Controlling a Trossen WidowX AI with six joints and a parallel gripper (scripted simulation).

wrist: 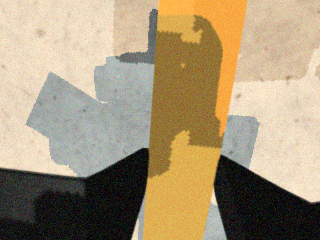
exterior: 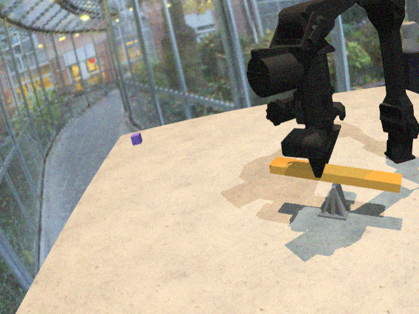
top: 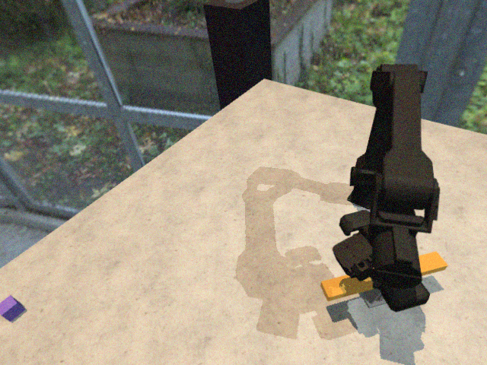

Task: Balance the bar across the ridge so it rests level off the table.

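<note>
The orange bar (top: pixel 434 262) (exterior: pixel 362 173) (wrist: pixel 186 100) is held off the table and looks roughly level. My gripper (exterior: pixel 317 174) (wrist: pixel 181 159) is shut on it, one finger on each side. The grey ridge (exterior: pixel 334 204) (top: pixel 375 300) stands upright on the table under the bar. In the exterior view its peak is right at the bar's underside, a little right of my fingers; whether they touch I cannot tell. Both bar ends are clear of the table. The arm hides the bar's middle in the top view, and the ridge is not recognisable in the wrist view.
A small purple cube (top: pixel 12 309) (exterior: pixel 136 139) lies far from the bar, near the table's corner in the exterior view. The arm's base stands behind the bar's right end in that view. Shadows of the arm and bar fall on the table (top: pixel 176 236) (exterior: pixel 169 236).
</note>
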